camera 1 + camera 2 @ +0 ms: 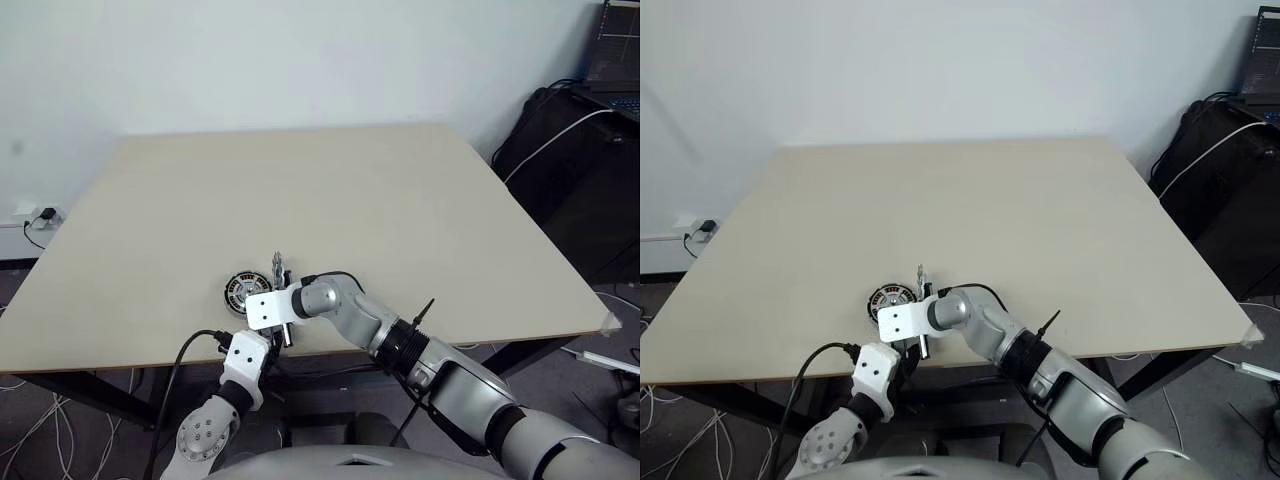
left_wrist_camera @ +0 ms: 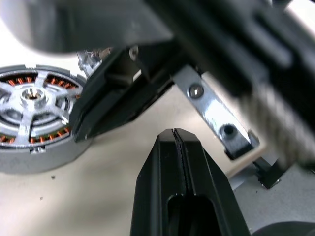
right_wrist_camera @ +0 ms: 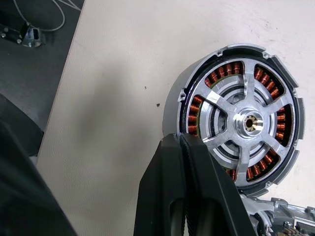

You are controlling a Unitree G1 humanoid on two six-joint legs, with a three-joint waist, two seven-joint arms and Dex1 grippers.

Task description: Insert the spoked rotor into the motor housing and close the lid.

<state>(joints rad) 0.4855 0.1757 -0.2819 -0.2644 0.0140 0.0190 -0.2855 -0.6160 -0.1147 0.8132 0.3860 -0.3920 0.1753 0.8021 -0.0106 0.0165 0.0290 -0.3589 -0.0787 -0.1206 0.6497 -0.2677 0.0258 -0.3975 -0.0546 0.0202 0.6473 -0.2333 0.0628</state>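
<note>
The motor housing (image 1: pixel 240 292) lies flat near the table's front edge. It is round with a grey rim, copper windings and a silver spoked centre (image 3: pixel 248 123). My right gripper (image 3: pixel 183 140) is shut with nothing between its fingers, its tips at the housing's rim. A small silver metal part (image 1: pixel 278 268) stands just past the housing; whether it is the spoked rotor or the lid I cannot tell. At the table's front edge, just under the right hand, my left gripper (image 2: pixel 174 135) is shut and empty, pointing toward the housing.
The beige table (image 1: pixel 400 200) stretches wide beyond the housing. A black bag with a white cable (image 1: pixel 560 150) sits off its right side. Loose cables (image 1: pixel 30 430) lie on the floor at the left.
</note>
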